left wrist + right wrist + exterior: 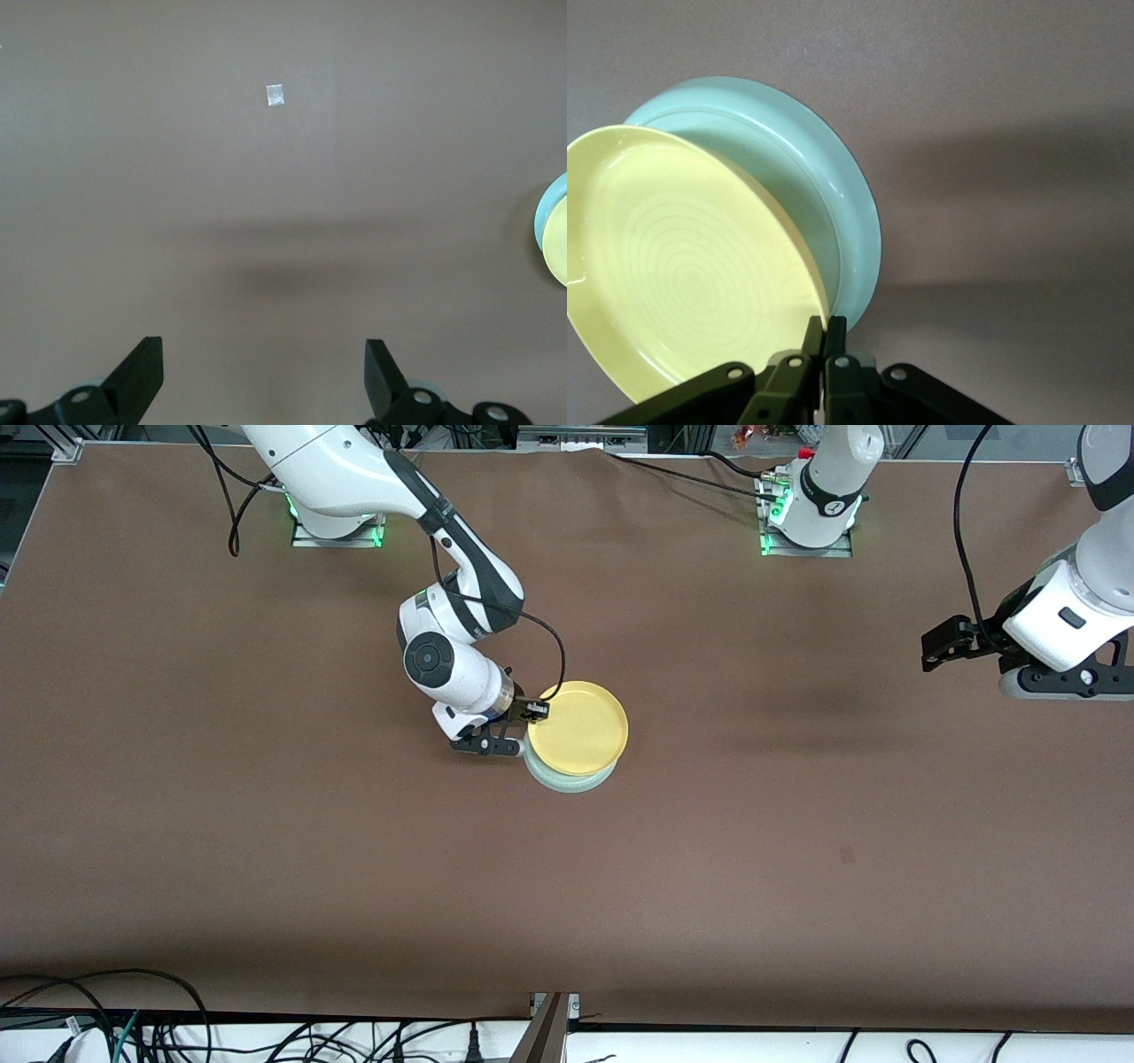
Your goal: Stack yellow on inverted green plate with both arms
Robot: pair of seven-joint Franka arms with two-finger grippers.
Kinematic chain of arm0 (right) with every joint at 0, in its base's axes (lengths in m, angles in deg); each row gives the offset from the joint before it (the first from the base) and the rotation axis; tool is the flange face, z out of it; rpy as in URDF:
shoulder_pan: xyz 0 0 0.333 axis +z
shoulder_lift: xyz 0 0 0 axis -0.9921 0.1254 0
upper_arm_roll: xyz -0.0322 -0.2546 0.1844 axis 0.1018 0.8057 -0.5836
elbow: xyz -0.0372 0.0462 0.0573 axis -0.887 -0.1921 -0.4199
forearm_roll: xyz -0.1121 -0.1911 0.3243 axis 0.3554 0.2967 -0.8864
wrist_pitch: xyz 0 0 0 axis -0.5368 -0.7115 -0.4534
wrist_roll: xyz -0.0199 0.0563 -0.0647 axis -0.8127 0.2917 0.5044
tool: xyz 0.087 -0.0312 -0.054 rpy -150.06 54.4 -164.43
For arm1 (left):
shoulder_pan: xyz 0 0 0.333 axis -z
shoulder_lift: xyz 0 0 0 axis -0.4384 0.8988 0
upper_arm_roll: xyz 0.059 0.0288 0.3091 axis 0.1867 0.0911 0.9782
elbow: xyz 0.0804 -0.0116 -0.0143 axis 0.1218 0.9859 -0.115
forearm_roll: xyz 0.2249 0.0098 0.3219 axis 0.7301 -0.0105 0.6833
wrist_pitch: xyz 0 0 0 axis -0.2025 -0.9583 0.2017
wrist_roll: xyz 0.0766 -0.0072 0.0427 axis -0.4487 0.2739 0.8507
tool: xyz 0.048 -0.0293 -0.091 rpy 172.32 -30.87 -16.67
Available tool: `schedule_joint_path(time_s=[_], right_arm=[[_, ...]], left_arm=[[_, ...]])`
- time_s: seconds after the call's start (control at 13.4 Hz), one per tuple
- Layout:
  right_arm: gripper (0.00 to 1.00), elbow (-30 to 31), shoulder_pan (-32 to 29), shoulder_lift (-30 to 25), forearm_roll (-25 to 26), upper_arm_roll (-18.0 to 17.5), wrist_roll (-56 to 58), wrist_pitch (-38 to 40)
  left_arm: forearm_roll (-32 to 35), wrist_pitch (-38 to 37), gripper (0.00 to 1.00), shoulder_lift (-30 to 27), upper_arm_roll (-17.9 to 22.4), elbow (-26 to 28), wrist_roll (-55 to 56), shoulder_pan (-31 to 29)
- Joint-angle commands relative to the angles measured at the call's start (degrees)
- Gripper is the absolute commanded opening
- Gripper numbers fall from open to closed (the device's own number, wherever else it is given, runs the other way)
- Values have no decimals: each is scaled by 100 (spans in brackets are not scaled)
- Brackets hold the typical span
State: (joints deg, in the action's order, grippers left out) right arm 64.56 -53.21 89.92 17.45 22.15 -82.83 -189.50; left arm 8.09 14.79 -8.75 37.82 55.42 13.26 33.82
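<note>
The yellow plate (580, 728) sits face up over the pale green plate (571, 781), which lies on the table near the middle and shows only as a crescent at the side nearer the front camera. My right gripper (534, 710) is shut on the yellow plate's rim (819, 305), one finger (812, 335) inside and one outside. Whether the yellow plate (682, 266) rests on the green plate (824, 195) I cannot tell. My left gripper (935, 646) moves open and empty over bare table at the left arm's end, and its wrist view shows the fingers (146, 359) wide apart.
A small pale square mark (275, 95) lies on the brown table under the left wrist camera. Both plates (556, 232) show at the edge of that view. Cables (133, 1027) run along the table's near edge.
</note>
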Motion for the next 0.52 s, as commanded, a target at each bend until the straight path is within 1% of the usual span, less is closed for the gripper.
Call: schedule_joint_path(time_s=[0.0, 0.07, 0.15, 0.3, 0.37, 0.45], right_arm=[[0, 78, 47, -64, -58, 55, -33, -81], [2, 78, 47, -55, -58, 64, -33, -81], [8, 69, 30, -29, -58, 64, -33, -81], [15, 60, 3, -11, -58, 72, -33, -81], [45, 43, -23, -11, -67, 72, -41, -81], [95, 34, -41, 6, -58, 81, -59, -81]], left_arm=[[-42, 88, 100, -33, 20, 80, -5, -70], [-42, 88, 100, -25, 20, 80, 4, -113], [-51, 97, 100, -33, 20, 62, 4, -175], [-104, 123, 100, -68, 20, 45, 4, -202], [-104, 123, 100, -68, 20, 1, 4, -202], [-86, 114, 100, -42, 11, -78, 4, -202]])
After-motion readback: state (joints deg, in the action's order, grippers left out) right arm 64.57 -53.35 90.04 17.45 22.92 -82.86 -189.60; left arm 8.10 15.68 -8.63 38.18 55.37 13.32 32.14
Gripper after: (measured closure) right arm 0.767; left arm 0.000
